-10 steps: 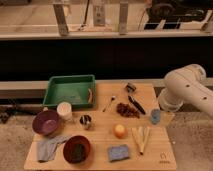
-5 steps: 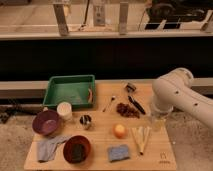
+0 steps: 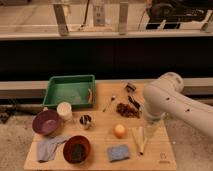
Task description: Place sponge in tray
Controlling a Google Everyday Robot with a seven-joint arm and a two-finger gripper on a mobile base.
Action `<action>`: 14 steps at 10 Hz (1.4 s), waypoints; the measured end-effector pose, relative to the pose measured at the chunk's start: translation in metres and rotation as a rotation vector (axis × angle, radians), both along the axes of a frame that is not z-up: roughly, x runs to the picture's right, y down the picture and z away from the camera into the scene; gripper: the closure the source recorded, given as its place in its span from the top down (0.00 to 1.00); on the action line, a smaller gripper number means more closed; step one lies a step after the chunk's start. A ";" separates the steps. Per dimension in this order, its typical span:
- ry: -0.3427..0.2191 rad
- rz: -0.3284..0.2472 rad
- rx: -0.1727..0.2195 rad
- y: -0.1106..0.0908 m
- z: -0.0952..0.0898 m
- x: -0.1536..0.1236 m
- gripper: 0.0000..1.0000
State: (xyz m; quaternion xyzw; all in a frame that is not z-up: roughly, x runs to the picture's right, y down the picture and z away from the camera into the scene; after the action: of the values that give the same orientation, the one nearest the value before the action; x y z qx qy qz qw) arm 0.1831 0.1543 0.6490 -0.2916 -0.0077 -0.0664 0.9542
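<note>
The sponge (image 3: 118, 152) is a blue-grey block lying flat near the table's front edge, right of the red bowl. The green tray (image 3: 56, 99) stands at the back left of the table, with an orange-brown item against its right wall. My white arm (image 3: 167, 97) reaches in from the right. My gripper (image 3: 149, 130) hangs down over the right part of the table, up and to the right of the sponge and apart from it, just beside the yellow sticks.
On the wooden table (image 3: 162, 155) are a purple bowl (image 3: 46, 122), white cup (image 3: 64, 110), metal cup (image 3: 86, 121), red bowl (image 3: 76, 148), grey cloth (image 3: 49, 148), orange fruit (image 3: 119, 130), yellow sticks (image 3: 139, 138), a spoon (image 3: 109, 103) and dark red food (image 3: 127, 109).
My arm has swung left from the table's right edge to over its right part, and the gripper now hangs nearer the sponge. The objects have not moved.
</note>
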 end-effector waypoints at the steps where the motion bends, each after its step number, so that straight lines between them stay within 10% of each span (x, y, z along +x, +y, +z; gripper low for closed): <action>1: -0.016 -0.020 -0.006 0.005 -0.001 -0.010 0.80; 14: -0.116 -0.155 -0.052 0.065 0.014 -0.069 0.80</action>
State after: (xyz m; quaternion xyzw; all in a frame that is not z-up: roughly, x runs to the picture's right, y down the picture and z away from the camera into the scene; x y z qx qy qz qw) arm 0.1137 0.2193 0.6630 -0.3119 -0.0420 -0.1568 0.9362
